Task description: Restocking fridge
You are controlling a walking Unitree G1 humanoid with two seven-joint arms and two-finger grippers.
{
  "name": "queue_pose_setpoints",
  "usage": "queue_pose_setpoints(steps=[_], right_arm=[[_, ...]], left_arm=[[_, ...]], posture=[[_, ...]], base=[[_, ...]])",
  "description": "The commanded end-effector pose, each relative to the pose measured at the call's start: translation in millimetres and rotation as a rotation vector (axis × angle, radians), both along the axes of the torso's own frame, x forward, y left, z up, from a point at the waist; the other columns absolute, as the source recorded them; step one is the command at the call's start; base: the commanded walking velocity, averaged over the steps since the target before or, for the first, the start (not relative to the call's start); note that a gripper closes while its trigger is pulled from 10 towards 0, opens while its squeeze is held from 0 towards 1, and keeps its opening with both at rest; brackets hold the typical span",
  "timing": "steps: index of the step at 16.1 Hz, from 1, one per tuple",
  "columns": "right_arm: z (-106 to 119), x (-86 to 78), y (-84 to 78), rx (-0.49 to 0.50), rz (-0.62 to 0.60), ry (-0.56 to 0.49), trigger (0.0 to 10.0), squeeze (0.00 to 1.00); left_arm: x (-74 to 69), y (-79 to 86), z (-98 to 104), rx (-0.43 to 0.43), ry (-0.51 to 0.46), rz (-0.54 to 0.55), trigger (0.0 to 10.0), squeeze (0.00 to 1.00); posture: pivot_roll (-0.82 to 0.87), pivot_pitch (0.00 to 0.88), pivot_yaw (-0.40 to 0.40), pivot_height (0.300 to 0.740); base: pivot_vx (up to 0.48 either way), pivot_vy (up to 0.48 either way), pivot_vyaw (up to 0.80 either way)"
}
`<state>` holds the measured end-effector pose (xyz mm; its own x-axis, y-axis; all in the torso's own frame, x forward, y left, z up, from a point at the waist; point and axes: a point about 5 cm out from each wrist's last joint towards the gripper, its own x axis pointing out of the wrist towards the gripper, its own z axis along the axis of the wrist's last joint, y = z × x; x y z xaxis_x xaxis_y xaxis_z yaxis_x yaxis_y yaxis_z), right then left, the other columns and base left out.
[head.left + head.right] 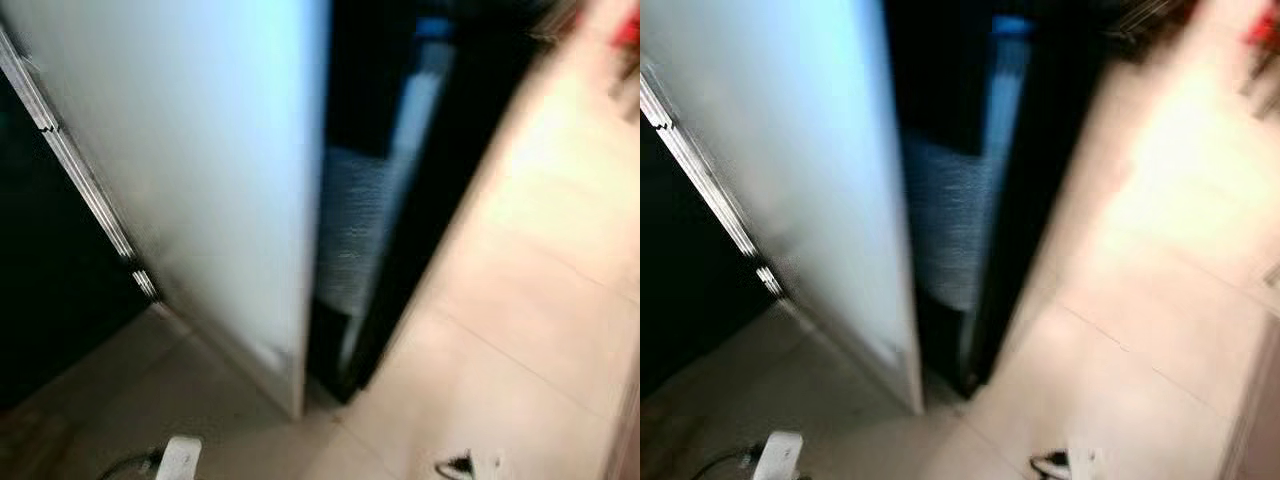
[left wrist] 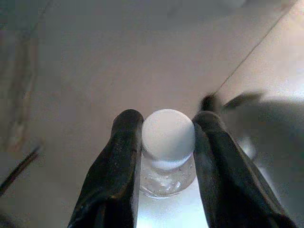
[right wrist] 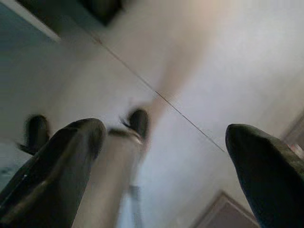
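The fridge stands before me with its white door (image 1: 200, 170) swung partly open, and a dark gap (image 1: 390, 200) shows a pale shelf front inside. Both eye views are blurred. In the left wrist view my left gripper (image 2: 166, 137) is shut on a clear plastic bottle with a white cap (image 2: 168, 135), held at the neck between the black fingers (image 2: 118, 166). In the right wrist view my right gripper (image 3: 164, 156) is open, its fingers (image 3: 61, 156) wide apart with nothing between them, hanging above the pale floor.
Pale tiled floor (image 1: 520, 300) stretches to the right of the fridge. A dark opening (image 1: 50, 270) lies left of the door's hinge edge. A small white object (image 1: 178, 458) and a dark bit (image 1: 455, 465) show at the bottom. Something red (image 1: 625, 30) is far right.
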<state>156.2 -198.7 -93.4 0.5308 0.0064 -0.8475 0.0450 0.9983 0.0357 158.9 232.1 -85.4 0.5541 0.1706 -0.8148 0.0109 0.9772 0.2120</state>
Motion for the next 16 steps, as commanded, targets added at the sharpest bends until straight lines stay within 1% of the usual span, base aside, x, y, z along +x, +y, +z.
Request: queue_pose_setpoints(steps=[1, 2, 3, 4, 9, 13, 14, 16], right_arm=[[-4.0, -11.6, -4.2, -0.003, -0.024, 0.032, 10.0, 0.0], [-3.9, -11.5, -4.2, -0.003, -0.024, 0.032, 10.0, 0.0], [-3.9, -11.5, -4.4, -0.006, -0.026, 0.031, 10.0, 0.0], [-3.7, -11.1, -4.6, -0.008, -0.027, 0.03, 10.0, 0.0], [-3.3, -10.3, -5.1, -0.021, -0.043, 0.018, 10.0, 0.0], [-2.7, -9.0, -4.8, -0.023, -0.078, 0.003, 10.0, 0.0], [-2.5, -8.3, -4.7, -0.023, -0.08, 0.001, 10.0, 0.0], [-2.2, -7.4, -4.7, -0.024, -0.084, -0.002, 10.0, 0.0]], left_arm=[[-5.4, -2.1, -3.4, -0.008, 0.034, 0.005, 10.0, 0.0], [-5.1, -2.3, -3.3, -0.009, 0.034, 0.004, 10.0, 0.0], [-4.7, -2.7, -3.2, -0.01, 0.032, 0.006, 10.0, 0.0], [-4.5, -2.8, -3.2, -0.011, 0.032, 0.006, 10.0, 0.0], [-9.3, -0.1, -4.4, -0.006, 0.048, -0.007, 10.0, 0.0], [-11.8, 0.4, -5.5, -0.012, 0.06, 0.007, 10.0, 0.0], [-11.4, 0.3, -5.5, -0.012, 0.061, 0.006, 10.0, 0.0], [-10.7, 0.0, -5.3, -0.012, 0.06, 0.005, 10.0, 0.0]], posture=[[0.14, 0.125, -0.025, 0.74], [0.14, 0.125, -0.025, 0.74], [0.14, 0.125, -0.025, 0.74], [0.14, 0.123, -0.025, 0.74], [0.13, 0.122, -0.023, 0.74], [0.12, 0.113, -0.02, 0.74], [0.12, 0.111, -0.02, 0.74], [0.13, 0.107, -0.02, 0.74]], base=[[0.0, 0.0, 0.0], [0.0, 0.0, 0.0], [0.0, 0.39, 0.0], [0.0, -0.386, 0.0], [0.0, 0.0, 0.0], [0.0, 0.0, 0.0], [0.0, 0.247, 0.0], [0.0, 0.48, 0.0]])
